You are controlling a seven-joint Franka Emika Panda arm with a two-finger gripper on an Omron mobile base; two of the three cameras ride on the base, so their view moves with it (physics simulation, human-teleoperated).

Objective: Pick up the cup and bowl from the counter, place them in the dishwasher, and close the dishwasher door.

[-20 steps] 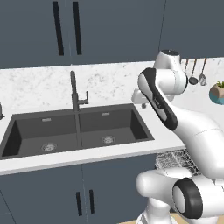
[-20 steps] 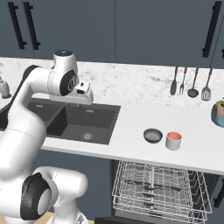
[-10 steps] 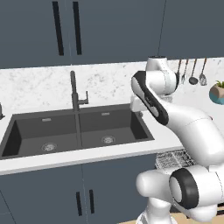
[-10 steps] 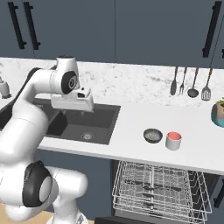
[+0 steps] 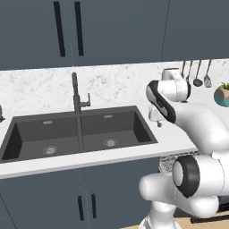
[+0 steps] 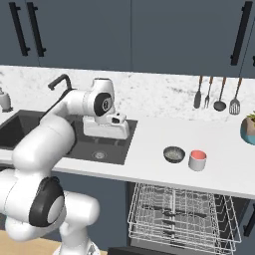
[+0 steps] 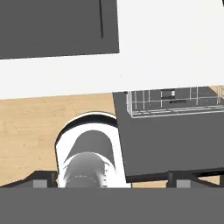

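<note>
Tool point(image 6: 107, 133) now lower and further right in front of counter point(image 6: 149, 142), fingers' spacing unclear; cup point(image 6: 197, 160) unmoved.

the cup point(image 6: 197, 160) sits just right of the bowl point(image 6: 174, 154) on the counter point(image 6: 149, 137), above the dishwasher point(image 6: 182, 214).

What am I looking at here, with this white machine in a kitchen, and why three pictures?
It is a robot arm on a base that drives, in a computer-drawn kitchen. Two pictures come from cameras on the base, behind the arm to its left and right. The third comes from a camera on the hand, looking down along the claw, whose dark tips sit at the bottom edge; it holds nothing there. On the white counter stand a small bowl and, close beside it, a cup with a red inside, right of the dark sink. Below them the dishwasher is open, its wire rack pulled out.
</note>
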